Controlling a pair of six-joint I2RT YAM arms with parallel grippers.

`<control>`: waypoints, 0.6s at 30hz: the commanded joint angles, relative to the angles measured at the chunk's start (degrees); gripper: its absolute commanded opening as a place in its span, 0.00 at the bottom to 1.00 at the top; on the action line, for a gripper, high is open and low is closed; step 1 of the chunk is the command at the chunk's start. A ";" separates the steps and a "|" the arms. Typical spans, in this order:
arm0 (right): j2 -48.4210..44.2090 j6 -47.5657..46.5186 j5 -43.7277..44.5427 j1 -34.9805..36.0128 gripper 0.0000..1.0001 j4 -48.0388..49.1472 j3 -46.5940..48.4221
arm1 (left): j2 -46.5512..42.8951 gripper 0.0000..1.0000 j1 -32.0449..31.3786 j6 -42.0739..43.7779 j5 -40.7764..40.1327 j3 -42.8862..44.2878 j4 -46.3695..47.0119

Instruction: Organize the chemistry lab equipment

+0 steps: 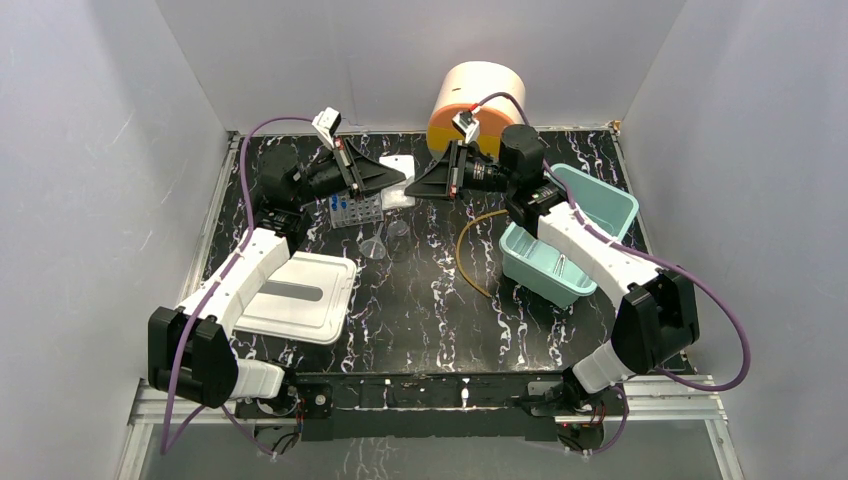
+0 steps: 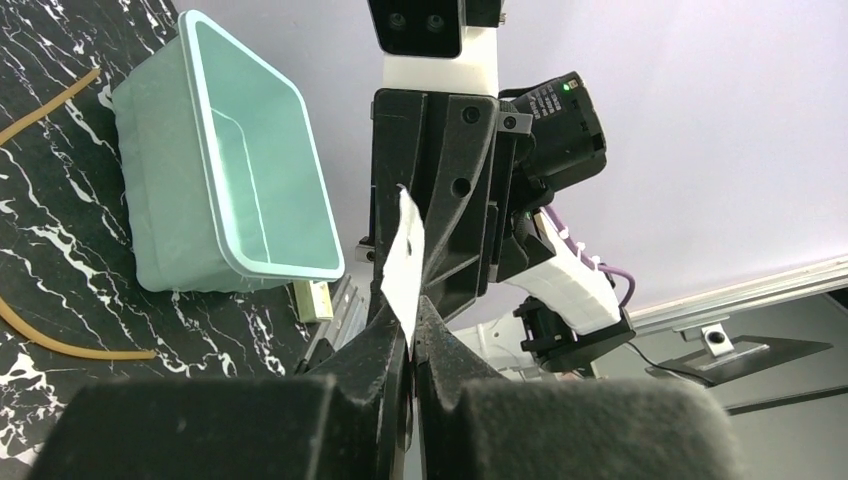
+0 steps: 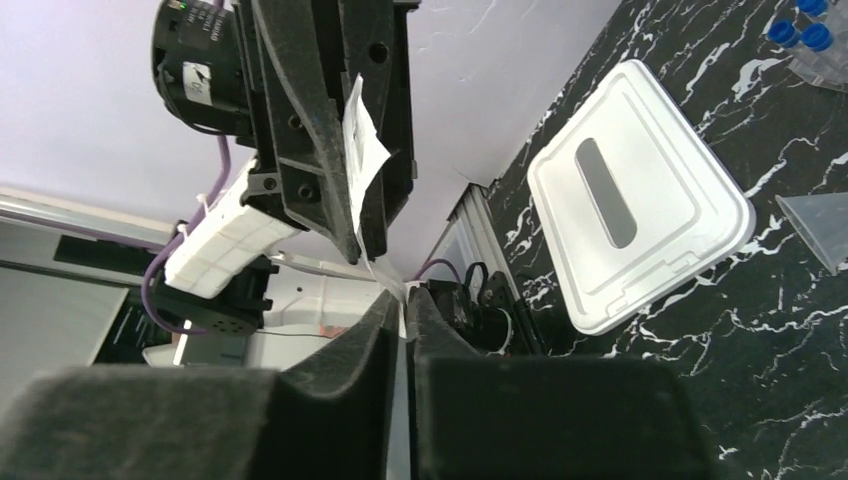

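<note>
Both claws, left claw (image 2: pixel 410 318) and right claw (image 3: pixel 403 302), clamp the small white bag (image 2: pixel 407 250) at the frame's centre, so uneven pulling may tear it or drop it.

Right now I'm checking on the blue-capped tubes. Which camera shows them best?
The top view: the tubes stand upright in their clear rack, in plain sight. The right wrist view catches only a few of their blue caps at its top right corner. The left wrist view shows none of them.
</note>
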 commanded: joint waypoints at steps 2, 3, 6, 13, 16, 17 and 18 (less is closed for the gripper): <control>-1.70 1.95 2.25 0.00 0.01 6.45 0.46 | -1.01 0.07 -0.31 -1.42 0.52 -0.81 2.98; -1.75 1.87 2.52 -0.02 0.00 6.46 0.48 | -1.12 0.13 -0.32 -1.27 0.48 -0.86 2.57; -2.35 0.98 3.34 -0.04 0.00 5.38 0.50 | -1.60 0.44 -0.28 1.16 -0.91 -0.52 -2.52; -5.68 -7.75 7.44 -4.65 0.00 -7.63 1.37 | -2.64 0.87 -0.13 11.70 -7.54 2.85 -19.92; -7.28 -14.56 11.82 -9.54 0.00 -18.41 2.91 | -2.64 0.90 -0.06 15.43 -10.95 3.54 -26.73; -7.78 -17.20 14.64 -12.18 0.00 -22.38 3.75 | -2.64 0.90 -0.04 16.79 -12.39 3.70 -29.14; -7.96 -20.91 17.15 -14.28 0.00 -28.25 4.90 | -2.71 0.90 -0.10 18.23 -13.83 3.83 -32.07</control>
